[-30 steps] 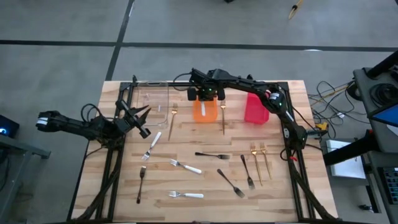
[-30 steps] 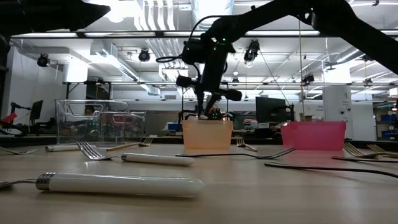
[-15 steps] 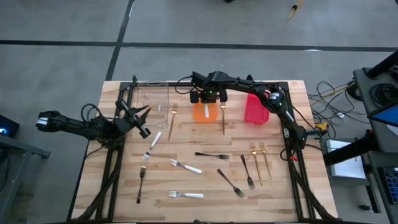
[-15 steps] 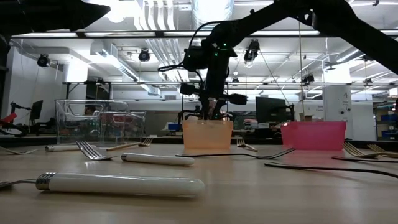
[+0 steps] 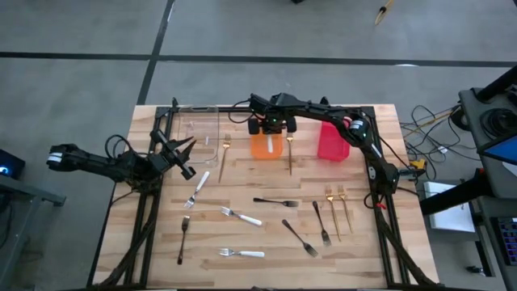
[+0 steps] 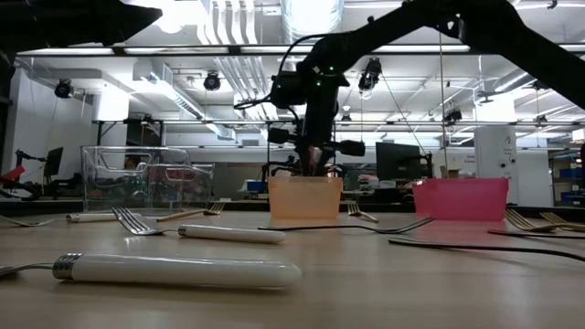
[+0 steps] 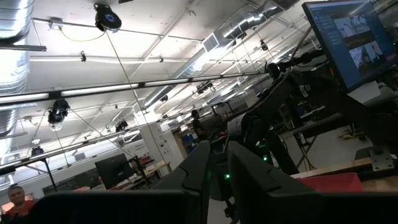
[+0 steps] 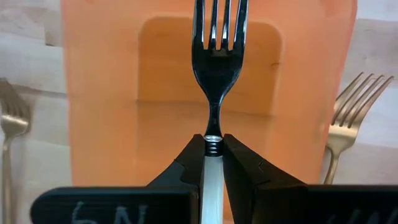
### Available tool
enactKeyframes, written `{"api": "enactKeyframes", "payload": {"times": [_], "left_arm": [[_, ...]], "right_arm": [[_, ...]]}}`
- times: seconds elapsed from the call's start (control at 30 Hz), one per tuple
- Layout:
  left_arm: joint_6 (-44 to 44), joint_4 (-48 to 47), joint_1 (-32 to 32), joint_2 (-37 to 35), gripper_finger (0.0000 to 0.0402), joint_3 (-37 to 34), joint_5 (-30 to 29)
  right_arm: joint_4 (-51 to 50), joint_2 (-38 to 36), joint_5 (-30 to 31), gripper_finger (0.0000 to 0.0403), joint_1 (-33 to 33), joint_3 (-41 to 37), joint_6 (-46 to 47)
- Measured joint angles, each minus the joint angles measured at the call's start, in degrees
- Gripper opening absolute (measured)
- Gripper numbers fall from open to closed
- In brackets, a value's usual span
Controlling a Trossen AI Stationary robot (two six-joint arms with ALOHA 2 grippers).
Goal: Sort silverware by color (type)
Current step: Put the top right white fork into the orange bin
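Note:
My right gripper [image 5: 271, 129] hangs over the orange bin [image 5: 266, 148], shut on a fork with a white handle and silver tines [image 8: 217, 37]. The tines point to the back over the bin's floor [image 8: 112, 74]. In the low view the fingertips [image 6: 315, 169] stand just above the bin's rim [image 6: 305, 180]. Other forks lie flat on the table: white-handled ones [image 5: 242, 217], dark ones [image 5: 275, 201] and gold ones [image 5: 336, 212]. My left gripper [image 5: 186, 158] waits raised at the table's left side, shut on nothing, and points up at the ceiling [image 7: 217, 149]. My right gripper pinches the fork's white handle [image 8: 212, 163] between its two fingers, at the end next to the metal neck. The fingers come steeply from above and cross the fork. The fork lies about level between them, tines to the back. Whether the tines touch the bin's floor does not show.
A clear bin [image 5: 200, 129] stands left of the orange one and a red bin [image 5: 333, 140] right of it. One gold fork [image 5: 224, 158] lies left of the orange bin and another [image 5: 289, 153] right of it. The arms' dark frames run along the table's left and right sides.
My right gripper has sunk a little toward the orange bin with the white-handled fork and has tipped slightly. It has stayed shut on the fork.

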Motion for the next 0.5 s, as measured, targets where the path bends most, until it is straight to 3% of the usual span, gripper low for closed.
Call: {"api": "enactKeyframes", "payload": {"times": [0.5], "left_arm": [[0.0, 0.0, 0.0, 0.0, 0.0039, 0.0, 0.0]], "right_arm": [[4.8, 0.0, 0.0, 0.0029, 0.0, -4.3, -0.1]]}}
